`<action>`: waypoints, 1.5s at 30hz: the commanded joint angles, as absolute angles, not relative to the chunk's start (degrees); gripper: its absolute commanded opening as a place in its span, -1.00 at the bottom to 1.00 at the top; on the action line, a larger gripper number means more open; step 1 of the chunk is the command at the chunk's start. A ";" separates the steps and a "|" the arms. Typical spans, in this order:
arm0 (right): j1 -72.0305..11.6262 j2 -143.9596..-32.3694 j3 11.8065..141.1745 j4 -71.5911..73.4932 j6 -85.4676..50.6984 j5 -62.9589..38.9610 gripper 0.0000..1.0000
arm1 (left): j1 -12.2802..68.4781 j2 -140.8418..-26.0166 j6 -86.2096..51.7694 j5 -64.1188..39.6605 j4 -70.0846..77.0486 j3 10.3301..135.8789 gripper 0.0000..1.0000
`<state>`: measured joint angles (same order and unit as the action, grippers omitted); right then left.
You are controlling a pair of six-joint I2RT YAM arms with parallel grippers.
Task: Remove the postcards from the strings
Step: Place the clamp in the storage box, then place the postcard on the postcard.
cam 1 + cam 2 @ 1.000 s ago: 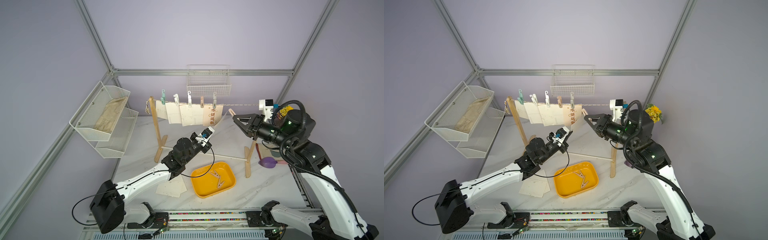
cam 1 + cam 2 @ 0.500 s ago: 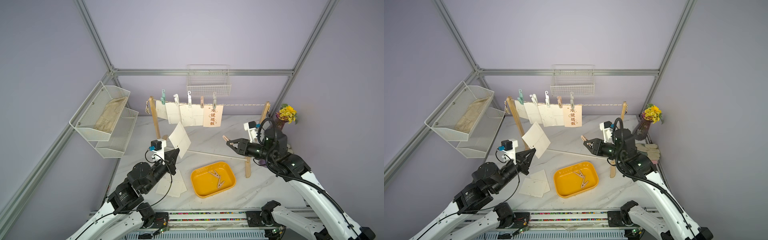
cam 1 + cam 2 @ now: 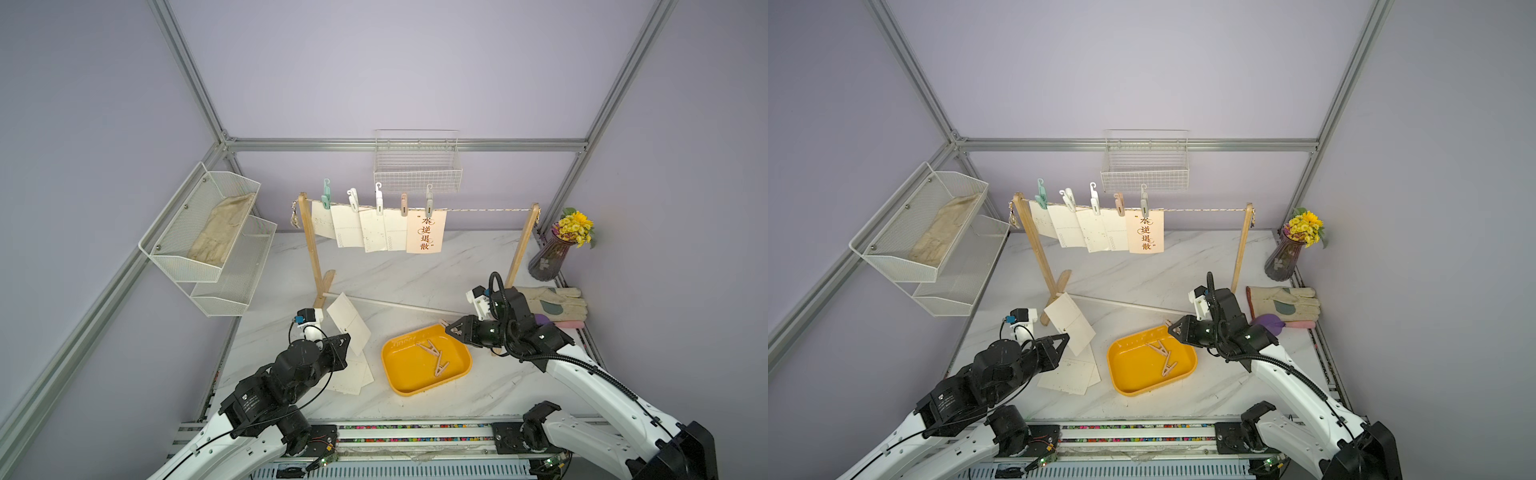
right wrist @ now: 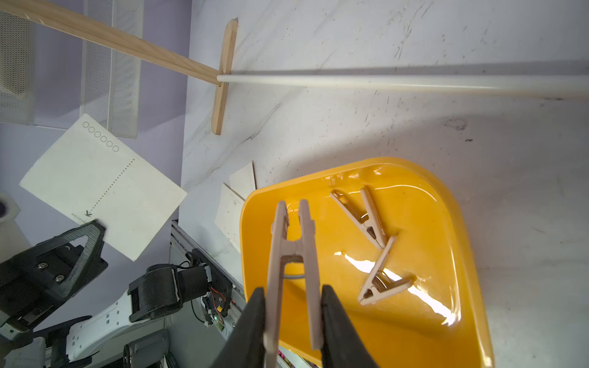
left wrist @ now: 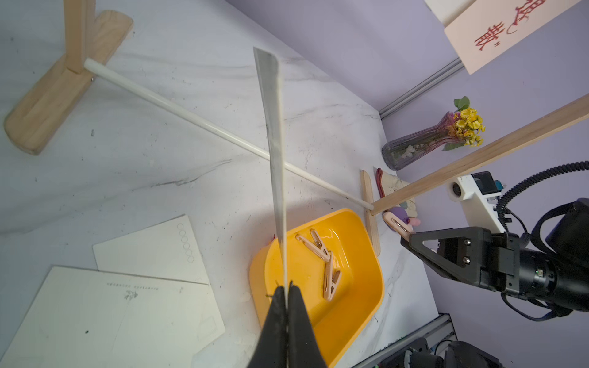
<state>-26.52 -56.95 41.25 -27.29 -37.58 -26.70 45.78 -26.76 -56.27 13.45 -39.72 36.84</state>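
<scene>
While the left gripper [image 3: 346, 337] is pinched tight on the lower corner of one cream postcard [image 3: 348, 323], holding it tilted in the air to the left of the yellow tray [image 3: 405, 368], a loose pile of postcards [image 3: 353, 378] lies flat on the surface [image 3: 415, 282] just beside the tray's left edge, partly under the held one; behind the tray and well apart from it, the string [image 3: 486, 210] runs between two wooden posts [image 3: 309, 249]; a row of overlapping hanging postcards [image 3: 374, 232] crowds the stretch of it behind and to the left of the tray, pinned by five plastic pegs [image 3: 379, 200], the pale pink card [image 3: 424, 232] with brown calligraphy rightmost among them; inside the tray lie two wooden clothespins [image 3: 434, 357], touching at their tips; over the tray's far right corner hovers the right gripper [image 4: 293, 294], its jaws clamped on the handle ends of a third clothespin [image 4: 291, 245], whose tips point in over the tray.
</scene>
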 commanded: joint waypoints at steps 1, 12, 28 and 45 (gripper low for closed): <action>-27.51 -56.71 40.37 -24.93 -36.50 -27.45 -0.40 | 45.79 -26.42 -62.48 12.15 -43.32 35.62 -1.00; -27.69 -60.53 39.80 -28.11 -36.21 -25.40 0.26 | 45.79 -29.99 -66.44 11.85 -46.39 36.47 -1.00; -27.67 -56.85 41.92 -27.99 -35.68 -22.77 0.41 | 45.72 -36.68 -82.94 16.87 -43.15 32.88 -1.00; -27.70 -56.50 41.57 -27.07 -35.77 -23.29 0.42 | 45.79 -36.19 -97.74 17.34 -33.13 24.90 -0.98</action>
